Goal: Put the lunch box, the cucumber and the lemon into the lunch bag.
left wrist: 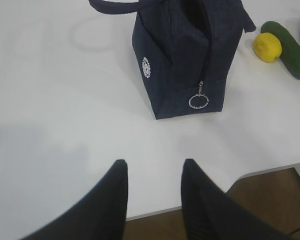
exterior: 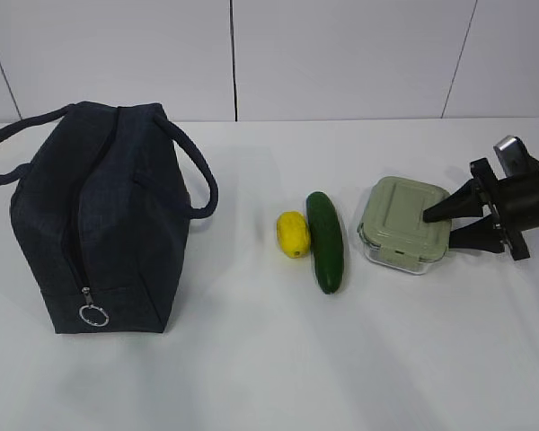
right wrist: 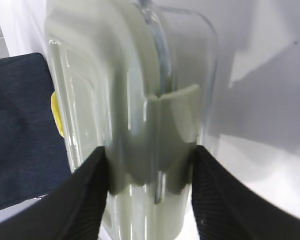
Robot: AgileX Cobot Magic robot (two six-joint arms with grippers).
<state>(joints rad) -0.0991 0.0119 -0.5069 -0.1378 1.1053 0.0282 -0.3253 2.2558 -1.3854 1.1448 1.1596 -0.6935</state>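
The lunch box (exterior: 400, 223), clear glass with a sage-green lid, rests on the table at the right. My right gripper (exterior: 438, 230) reaches in from the right and is shut on the box's right edge. In the right wrist view both fingers press its top and bottom, the right gripper (right wrist: 150, 150) straddling the lunch box (right wrist: 140, 100). The dark green cucumber (exterior: 325, 241) and yellow lemon (exterior: 293, 233) lie side by side to the left of the box. At the far left stands the navy lunch bag (exterior: 99, 215), its zipper parted. My left gripper (left wrist: 152, 162) is open and empty, near the table's front edge, facing the lunch bag (left wrist: 185, 55).
White table (exterior: 251, 359) with a white wall behind. The bag's ring pull (left wrist: 198, 101) hangs low on its near end, and its loop handles (exterior: 202, 184) stick out sideways. The table's front edge (left wrist: 270, 170) and brown floor show below the left gripper.
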